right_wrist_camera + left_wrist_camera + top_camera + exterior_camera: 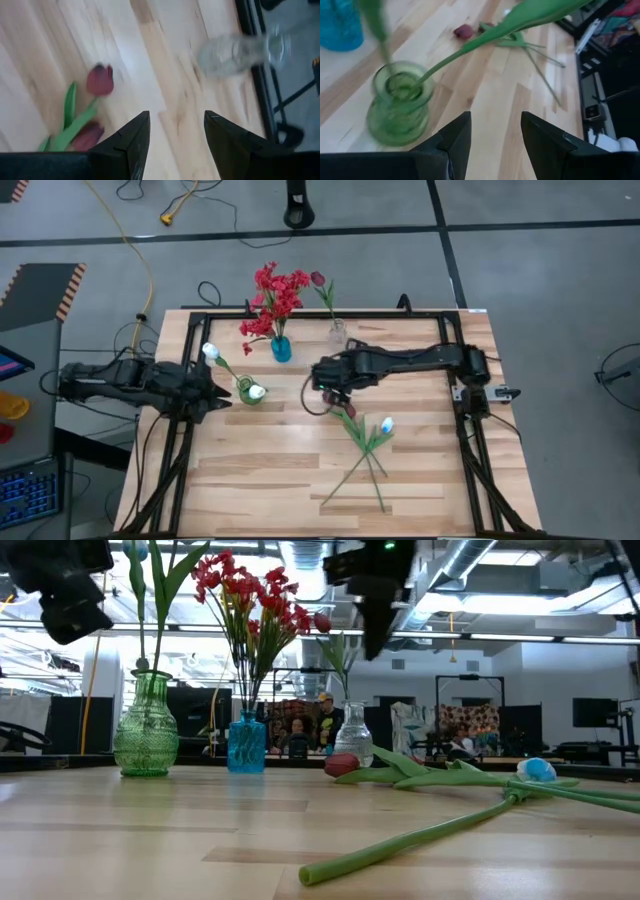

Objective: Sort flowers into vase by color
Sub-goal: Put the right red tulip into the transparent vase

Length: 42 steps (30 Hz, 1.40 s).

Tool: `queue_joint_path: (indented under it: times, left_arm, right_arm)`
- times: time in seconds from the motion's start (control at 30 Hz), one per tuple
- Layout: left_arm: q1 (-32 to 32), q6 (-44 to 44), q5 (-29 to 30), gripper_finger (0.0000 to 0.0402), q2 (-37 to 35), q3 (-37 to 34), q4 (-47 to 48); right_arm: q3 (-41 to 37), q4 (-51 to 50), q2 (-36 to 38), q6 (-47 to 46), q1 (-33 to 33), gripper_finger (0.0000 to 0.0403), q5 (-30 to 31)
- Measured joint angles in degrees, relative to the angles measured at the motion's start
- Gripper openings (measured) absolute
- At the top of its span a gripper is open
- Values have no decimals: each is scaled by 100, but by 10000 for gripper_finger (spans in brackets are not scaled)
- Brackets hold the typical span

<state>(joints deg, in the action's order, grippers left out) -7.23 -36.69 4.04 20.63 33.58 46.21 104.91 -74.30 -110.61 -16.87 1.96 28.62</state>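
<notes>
A green vase (247, 391) holds two white tulips (211, 352) by their stems. A blue vase (281, 348) holds red flowers (275, 295). A clear vase (337, 333) holds one maroon tulip (318, 279). More flowers lie flat mid-table with stems crossed: a white tulip (387, 425) and two maroon tulips (100, 80). My left gripper (495, 117) stands open just left of the green vase (400, 102), touching nothing. My right gripper (176, 116) hangs open above the table between the clear vase (240, 50) and the loose maroon tulips, nothing between its fingers.
A black frame (470, 430) runs along the table's left, right and far edges. Bare wood lies along the near side of the table (270, 480). In the low view, people stand in the room far behind the vases (325, 720).
</notes>
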Motion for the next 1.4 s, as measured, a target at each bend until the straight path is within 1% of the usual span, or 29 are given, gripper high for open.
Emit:
queue_joint_path:
  times: [0.2, 0.3, 0.37, 0.5, 0.6, 0.7, 0.87, 0.93, 1.03, 1.1, 1.3, 1.4]
  left_arm:
    - [-895, 36, 611, 160, 431, -1, -940]
    - [-1314, 48, 1005, 160, 781, 0, -1271]
    - [-1560, 44, 1213, 160, 1070, -2, -1441]
    - [-1985, 62, 1644, 160, 1689, -2, -1913]
    - [-2224, 209, 1905, 160, 2167, -2, -2358]
    - [-2389, 367, 1978, 160, 2640, -2, -2868]
    - [-2533, 618, 1978, 160, 3337, -2, -3716]
    - [-2568, 689, 1977, 160, 3561, -2, -3942]
    - [-2593, 702, 1977, 160, 3855, -2, -4216]
    - [-2615, 705, 1979, 160, 4030, -2, -4360]
    - [-2616, 704, 1977, 160, 4415, -2, -4469]
    - [-2616, 702, 1977, 160, 4513, -2, -4489]
  right_arm:
    - [-943, 57, 682, -1189, 387, 213, -7]
    - [-1278, 82, 773, -1703, 597, 213, -84]
    - [-1446, 89, 774, -1891, 719, 213, -315]
    - [-1546, 129, 620, -1933, 933, 213, -928]
    - [-1553, 194, 424, -1933, 1073, 212, -1163]
    - [-1553, 272, 301, -1931, 1175, 209, -1395]
    - [-1557, 714, 242, -1962, 1248, 201, -1943]
    - [-1557, 776, 245, -2297, 1262, 198, -2125]
    - [-1565, 703, 245, -2915, 1317, 194, -2222]
    - [-1644, 778, 253, -3170, 1370, 194, -2364]
    - [-1945, 1035, 251, -4054, 1650, 193, -2575]
    - [-2090, 1385, 251, -4376, 1796, 193, -2574]
